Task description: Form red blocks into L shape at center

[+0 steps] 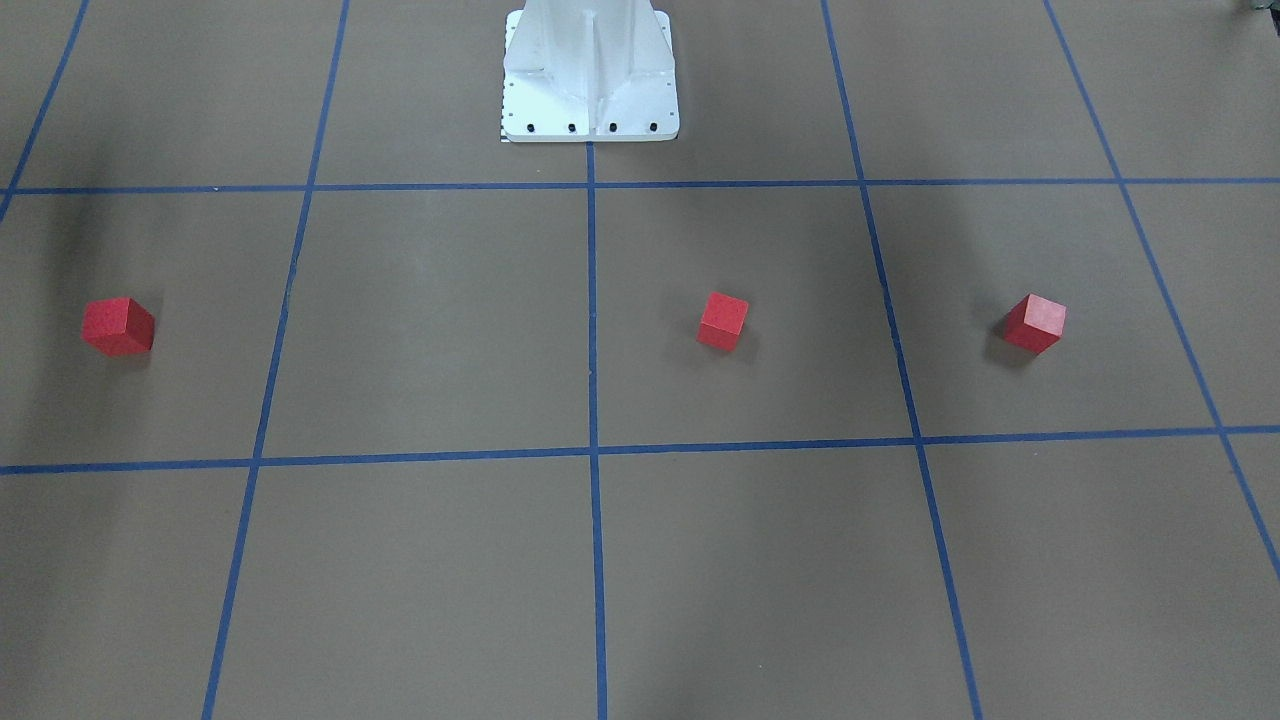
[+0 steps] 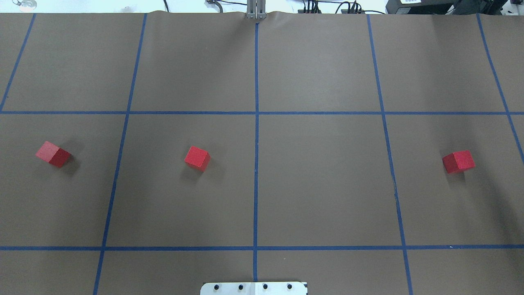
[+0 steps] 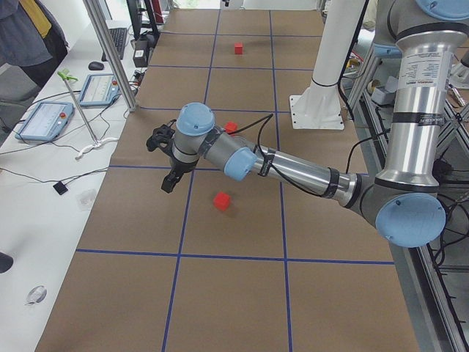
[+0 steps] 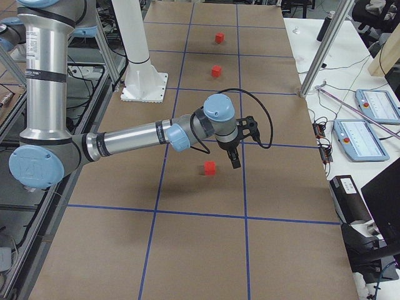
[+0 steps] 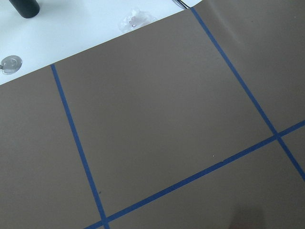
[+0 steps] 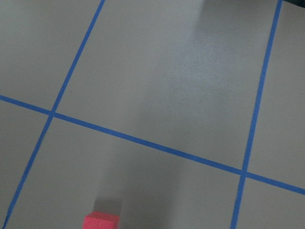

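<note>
Broadly, the flat brown paper-covered bench [image 2: 327, 61] with its blue tape grid carries everything. Its center [image 2: 286, 180], the middle stretch split by a vertical blue tape line [image 2: 256, 180], holds only the middle red block, so the L shape is not yet begun. The white metal robot base [image 1: 590, 80] stands at the bench edge, outside that stretch.

The grey-and-blue left arm [image 3: 293, 172] and right arm [image 4: 125, 144] each reach high over their own half. That seems a sensible split, since the outer cubes have furthest to travel.

The black left gripper [image 3: 168, 185] hangs well above the left red block [image 3: 222, 200], a small matte red cube, on the side away from the robot and not touching it. The black right gripper [image 4: 235, 164] hangs likewise above the right red block [image 4: 210, 167]. Only the side views show them, and both grippers are spread open.

The middle red block [image 2: 197, 158] sits near the central line, on the robot's left, well apart from both others; it is probably the natural anchor for the L
</note>
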You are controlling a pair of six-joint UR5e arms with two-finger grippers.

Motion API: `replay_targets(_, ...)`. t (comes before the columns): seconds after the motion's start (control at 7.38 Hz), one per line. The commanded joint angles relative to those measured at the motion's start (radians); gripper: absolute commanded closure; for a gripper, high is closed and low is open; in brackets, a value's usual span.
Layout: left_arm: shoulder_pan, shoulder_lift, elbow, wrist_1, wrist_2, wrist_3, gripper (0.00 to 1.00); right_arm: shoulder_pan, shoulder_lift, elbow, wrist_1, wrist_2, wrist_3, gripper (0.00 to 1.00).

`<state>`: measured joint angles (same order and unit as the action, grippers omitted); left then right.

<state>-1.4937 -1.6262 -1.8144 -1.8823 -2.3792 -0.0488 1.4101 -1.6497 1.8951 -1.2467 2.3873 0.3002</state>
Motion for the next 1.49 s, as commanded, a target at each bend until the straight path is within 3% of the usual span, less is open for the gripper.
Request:
replay_targets(0.0,0.012,-0.017,-0.002,-0.004,0.0,-0.031,0.0,-0.138,0.013,0.002,0.062,-0.083,0.212,0.0)
replay_targets(0.27,0.032,-0.024,0.0,-0.004,0.0,-0.039,0.0,-0.312,0.013,-0.001,0.087,-0.245,0.35,0.0)
replay_targets(0.54,0.035,-0.035,0.003,-0.004,0.0,-0.039,0.0,-0.42,-0.007,-0.055,0.18,-0.328,0.395,0.0)
replay_targets(0.81,0.038,-0.038,-0.003,-0.004,0.0,-0.045,0.0,-0.424,-0.073,-0.137,0.326,-0.332,0.395,0.0)
replay_targets(1.36,0.038,-0.038,-0.006,-0.005,0.0,-0.045,0.0,-0.462,-0.091,-0.139,0.329,-0.332,0.401,0.0)
